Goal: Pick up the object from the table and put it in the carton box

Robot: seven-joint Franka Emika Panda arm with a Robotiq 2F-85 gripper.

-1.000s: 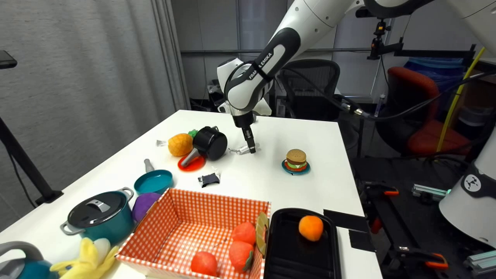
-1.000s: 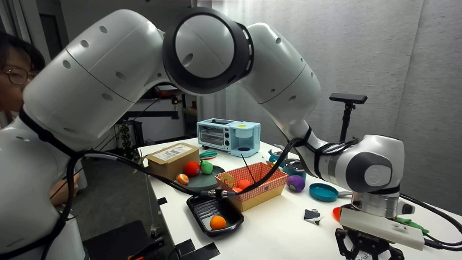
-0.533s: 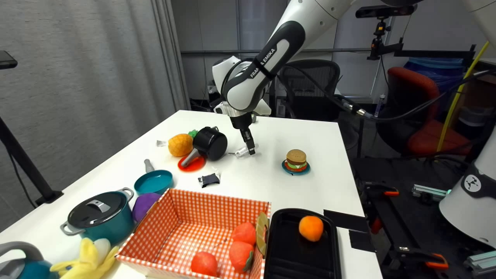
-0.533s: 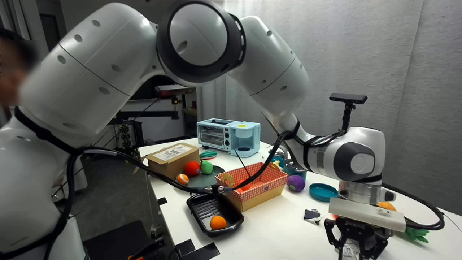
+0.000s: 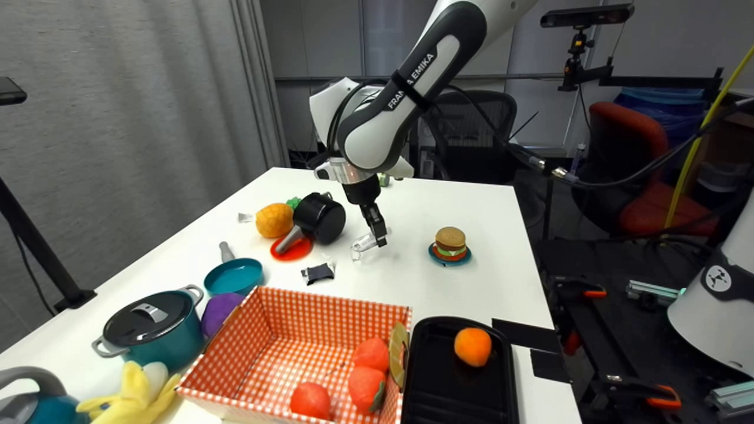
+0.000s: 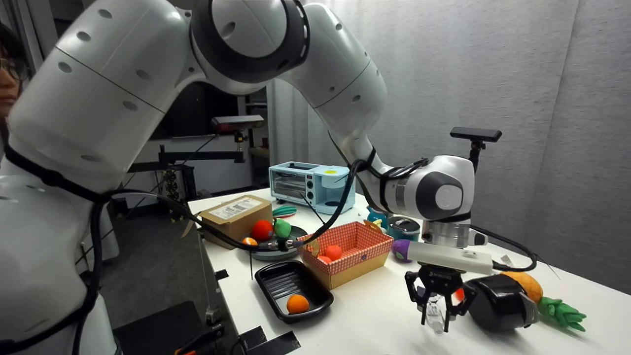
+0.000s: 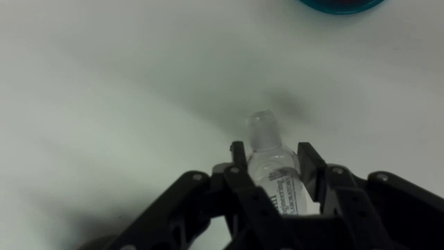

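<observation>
The object is a small clear bottle [image 7: 277, 173] with a dark printed label, lying tilted between the fingers in the wrist view. My gripper [image 7: 272, 149] is shut on the bottle, one finger on each side. The bottle's neck points out past the fingertips, and its rear part is hidden by the gripper. In both exterior views the gripper [image 5: 382, 241] [image 6: 435, 326] holds the bottle [image 5: 365, 242] [image 6: 434, 313] low over the table. The carton box [image 5: 330, 312] [image 6: 365, 259], checkered red-orange and white, is open at the top and holds several red-orange fruits [image 5: 310, 400].
A black pot [image 5: 321, 218] stands beside the gripper, with a pineapple toy [image 5: 274, 220] behind. A burger [image 5: 450, 242] sits on a teal plate. A dark packet [image 5: 318, 272] lies between gripper and box. A black bin [image 5: 447, 386] with an orange [image 5: 472, 346] adjoins the box.
My gripper has moved with the bottle toward the carton box, shifting left in an exterior view and uncovering the black pot there. The box and other objects have not moved.
</observation>
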